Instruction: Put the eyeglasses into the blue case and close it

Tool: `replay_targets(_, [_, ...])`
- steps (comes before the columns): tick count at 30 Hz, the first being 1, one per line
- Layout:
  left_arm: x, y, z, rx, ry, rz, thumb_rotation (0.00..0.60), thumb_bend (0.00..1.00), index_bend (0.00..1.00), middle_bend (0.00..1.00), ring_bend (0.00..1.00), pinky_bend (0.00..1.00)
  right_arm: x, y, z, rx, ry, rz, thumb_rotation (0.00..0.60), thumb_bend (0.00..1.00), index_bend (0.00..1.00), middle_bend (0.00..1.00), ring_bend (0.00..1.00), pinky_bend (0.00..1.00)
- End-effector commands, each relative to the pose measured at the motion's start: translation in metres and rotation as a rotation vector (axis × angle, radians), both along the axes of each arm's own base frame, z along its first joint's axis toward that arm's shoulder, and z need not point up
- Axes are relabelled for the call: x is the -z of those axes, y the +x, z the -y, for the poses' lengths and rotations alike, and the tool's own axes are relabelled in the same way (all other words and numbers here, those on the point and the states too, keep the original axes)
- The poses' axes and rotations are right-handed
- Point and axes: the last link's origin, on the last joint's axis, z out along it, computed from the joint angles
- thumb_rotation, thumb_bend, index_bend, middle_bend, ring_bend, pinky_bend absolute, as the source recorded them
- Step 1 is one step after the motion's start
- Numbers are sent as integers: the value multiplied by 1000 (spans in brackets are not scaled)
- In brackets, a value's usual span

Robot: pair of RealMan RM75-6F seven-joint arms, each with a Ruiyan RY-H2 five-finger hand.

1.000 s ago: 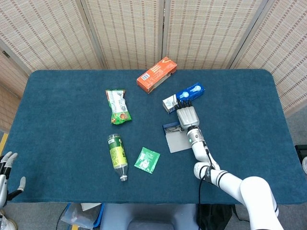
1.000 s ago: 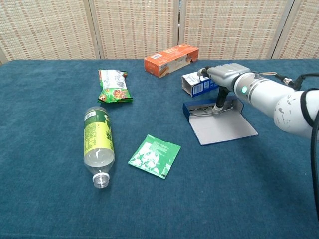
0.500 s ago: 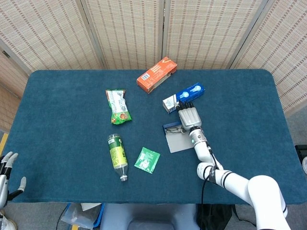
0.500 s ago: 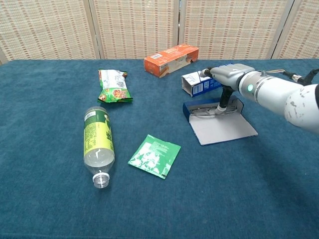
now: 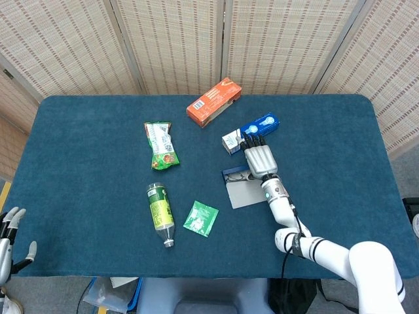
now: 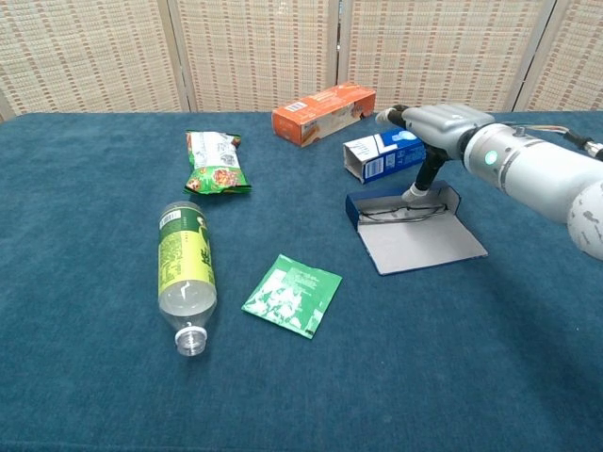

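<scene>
Blue: 1 open case (image 6: pixel 412 231) holding 1 eyeglasses (image 6: pixel 400 211).

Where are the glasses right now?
The eyeglasses lie inside the open blue case on the table's right half in the chest view, just in front of the blue-and-white box, with the right robot hand above them.
</scene>
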Motion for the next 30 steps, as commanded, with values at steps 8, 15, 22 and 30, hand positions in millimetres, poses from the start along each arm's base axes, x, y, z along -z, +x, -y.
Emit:
replay_targets(8, [1,0,0,1,-2,3,600,425,81,0,0,0,-4,-14,-12,-19,15,-41,600,0,0,0,0,0])
replay_targets(15, [1,0,0,0,-2,3,600,425,81,0,0,0,-4,-19,-5,9,8,-66,600,0,0,0,0,0])
replay_targets(22, [1,-2,1,-9,-5,3,600,425,81,0,0,0,2,-23,-5,22,20,-88,600,0,0,0,0,0])
replay_targets(30, [1,-2,0,-9,-2,3,600,425,81,0,0,0,6,-19,7,44,4,-84,600,0,0,0,0,0])
